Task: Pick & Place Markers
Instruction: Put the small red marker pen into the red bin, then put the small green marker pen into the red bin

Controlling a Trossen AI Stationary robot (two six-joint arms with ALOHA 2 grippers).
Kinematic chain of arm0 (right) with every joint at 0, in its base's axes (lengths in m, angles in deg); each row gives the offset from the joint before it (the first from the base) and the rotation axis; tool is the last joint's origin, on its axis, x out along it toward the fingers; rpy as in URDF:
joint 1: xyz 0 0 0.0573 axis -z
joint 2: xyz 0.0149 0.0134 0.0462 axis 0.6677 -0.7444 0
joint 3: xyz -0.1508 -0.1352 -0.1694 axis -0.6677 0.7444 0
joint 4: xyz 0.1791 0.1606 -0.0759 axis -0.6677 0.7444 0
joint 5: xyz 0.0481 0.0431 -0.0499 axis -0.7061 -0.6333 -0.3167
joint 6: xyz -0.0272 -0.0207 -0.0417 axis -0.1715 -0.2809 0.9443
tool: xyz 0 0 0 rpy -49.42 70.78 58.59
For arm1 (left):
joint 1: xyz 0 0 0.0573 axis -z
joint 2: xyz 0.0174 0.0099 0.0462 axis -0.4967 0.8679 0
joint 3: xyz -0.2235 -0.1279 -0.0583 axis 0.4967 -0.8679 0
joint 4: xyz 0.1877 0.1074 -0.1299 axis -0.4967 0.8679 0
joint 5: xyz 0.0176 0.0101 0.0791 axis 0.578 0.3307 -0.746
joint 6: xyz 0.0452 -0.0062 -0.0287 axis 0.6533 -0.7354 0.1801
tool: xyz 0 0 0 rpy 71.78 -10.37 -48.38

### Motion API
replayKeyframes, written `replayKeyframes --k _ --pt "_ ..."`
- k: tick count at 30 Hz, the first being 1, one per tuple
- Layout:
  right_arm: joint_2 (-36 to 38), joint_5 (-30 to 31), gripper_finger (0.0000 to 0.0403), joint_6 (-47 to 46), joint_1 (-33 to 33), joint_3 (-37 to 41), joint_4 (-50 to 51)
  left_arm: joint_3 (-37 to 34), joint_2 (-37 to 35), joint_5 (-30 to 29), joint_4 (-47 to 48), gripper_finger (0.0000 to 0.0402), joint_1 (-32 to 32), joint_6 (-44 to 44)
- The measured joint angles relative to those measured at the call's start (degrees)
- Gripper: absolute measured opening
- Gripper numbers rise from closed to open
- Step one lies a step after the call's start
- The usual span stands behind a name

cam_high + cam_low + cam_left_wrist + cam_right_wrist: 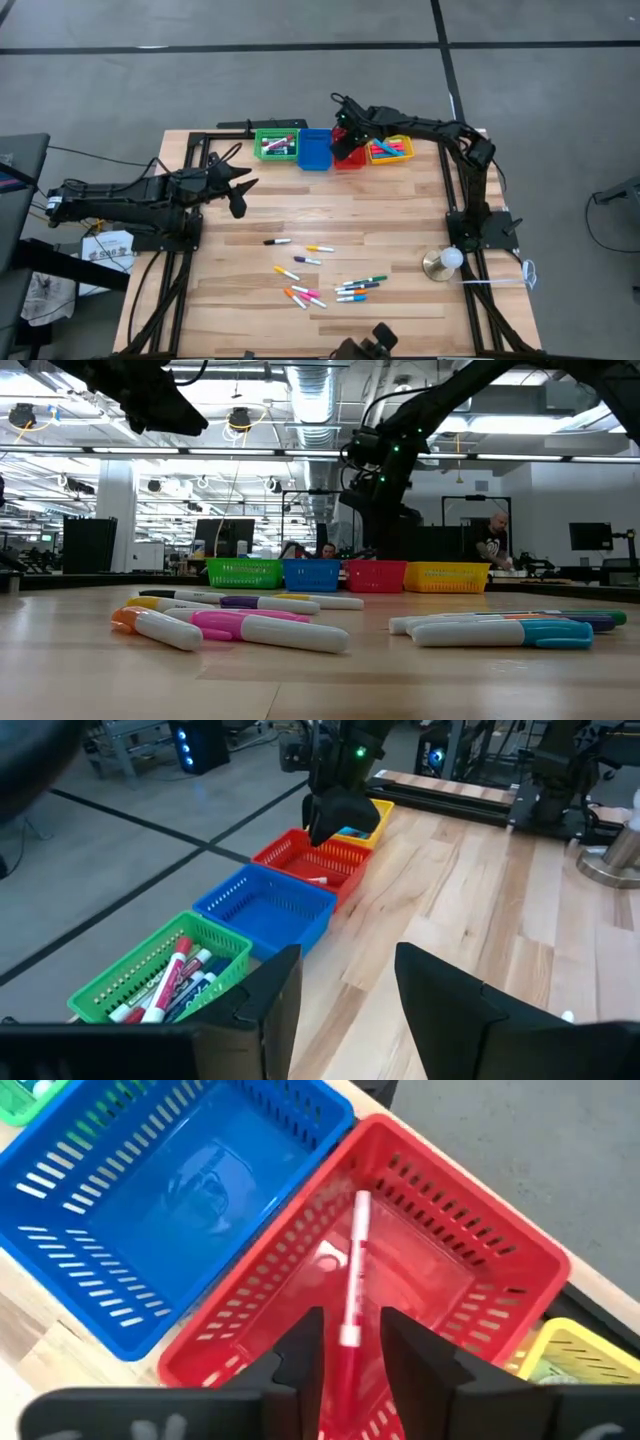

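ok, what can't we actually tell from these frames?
- Red bin: mostly hidden by right gripper in high view.
- Marker: right wrist view can't settle whether it is released or gripped.

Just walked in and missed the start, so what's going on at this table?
The robot is sorting markers into coloured bins. The right gripper hangs over the red bin with a red marker between its parted fingers, apparently being dropped in. The left gripper waits open near the green bin. More markers lie loose on the table.
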Motion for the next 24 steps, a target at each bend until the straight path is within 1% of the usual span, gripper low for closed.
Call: replayKeyframes --k 4,8,12,18,24 --pt "0.4 -0.2 0.0106 0.0 -0.7 0.0 0.6 0.0 0.0 0.7 0.0 0.0163 0.0 0.0" --pt "3.2 0.0 0.0105 0.0 -2.1 0.0 0.8 0.0 0.0 3.2 0.1 0.0163 0.0 0.0" --pt "8.3 0.0 0.0096 0.5 -4.3 0.0 0.9 0.0 0.0 6.6 0.2 0.0163 0.0 0.0" --pt "17.5 -0.2 0.0085 4.5 -8.7 0.0 2.4 0.0 0.0 11.6 0.5 0.0163 0.0 0.0" --pt "24.3 -1.0 0.0083 8.6 -15.4 -0.1 7.8 0.0 0.0 14.3 0.5 0.0163 0.0 0.0"
